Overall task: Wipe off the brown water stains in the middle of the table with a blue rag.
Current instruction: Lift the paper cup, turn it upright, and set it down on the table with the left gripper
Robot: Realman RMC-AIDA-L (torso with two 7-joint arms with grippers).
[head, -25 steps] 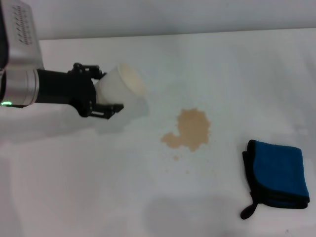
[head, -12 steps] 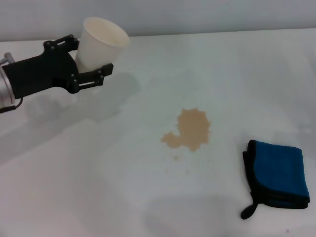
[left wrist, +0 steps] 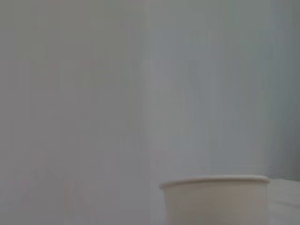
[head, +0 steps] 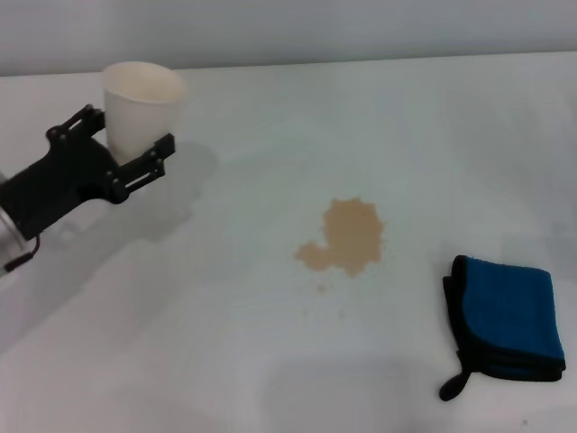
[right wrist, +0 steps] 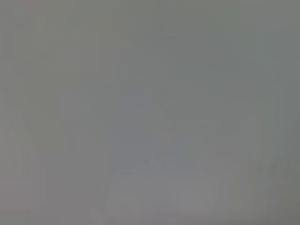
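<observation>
The brown water stains (head: 347, 237) spread as a tan blotch in the middle of the white table (head: 198, 334). At the right front lies the folded blue rag (head: 505, 317), black-edged with a small loop tail. My left gripper (head: 124, 147) is at the far left, shut on an upright white paper cup (head: 141, 104); the cup's rim (left wrist: 215, 180) also shows in the left wrist view. The right gripper is out of view, and its wrist view shows only plain grey.
A grey wall (head: 361, 27) runs behind the table's far edge. The rag sits close to the right border of the head view.
My left gripper has carried the cup from beside the stain up and away to the far left, turning it from tilted to upright. Stain and rag have not moved.
</observation>
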